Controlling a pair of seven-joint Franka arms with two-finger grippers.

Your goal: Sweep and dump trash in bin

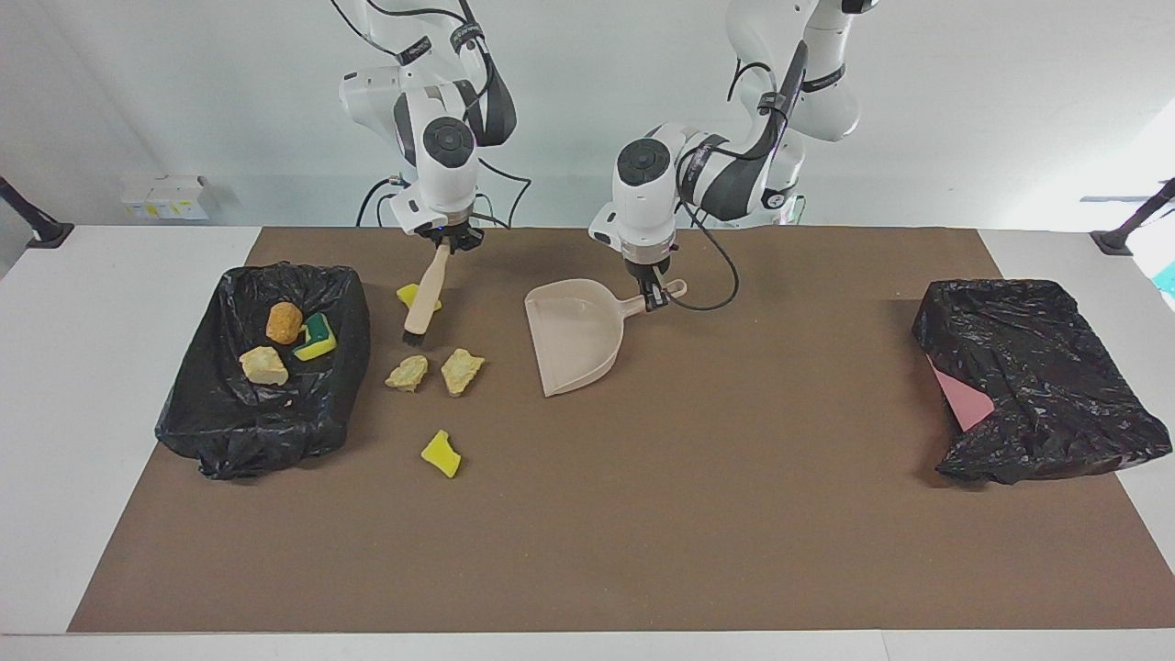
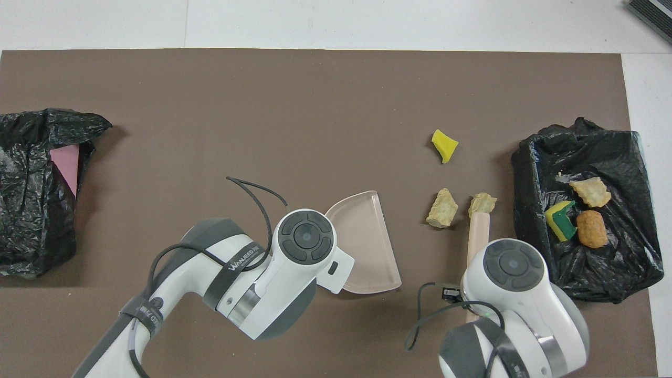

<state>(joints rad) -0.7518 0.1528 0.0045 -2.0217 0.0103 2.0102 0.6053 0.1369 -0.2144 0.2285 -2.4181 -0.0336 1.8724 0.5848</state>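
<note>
My right gripper (image 1: 443, 243) is shut on the top of a beige brush (image 1: 425, 298) whose dark bristles hang just above the mat. A yellow sponge bit (image 1: 408, 294) lies beside the handle. Two beige chunks (image 1: 408, 373) (image 1: 462, 370) lie just farther from the robots than the bristles, and another yellow bit (image 1: 442, 453) lies farther still. My left gripper (image 1: 654, 296) is shut on the handle of the beige dustpan (image 1: 574, 335), whose mouth faces the chunks. The black-lined bin (image 1: 211, 404) holds an orange-brown lump (image 1: 284, 322), a yellow-green sponge (image 1: 317, 337) and a beige chunk (image 1: 264, 365).
A second black-bagged bin (image 1: 1028, 376) with a pink side showing stands at the left arm's end of the brown mat (image 1: 643, 514). In the overhead view the arms cover both grippers; the dustpan (image 2: 365, 244) and the brush handle (image 2: 478, 231) show.
</note>
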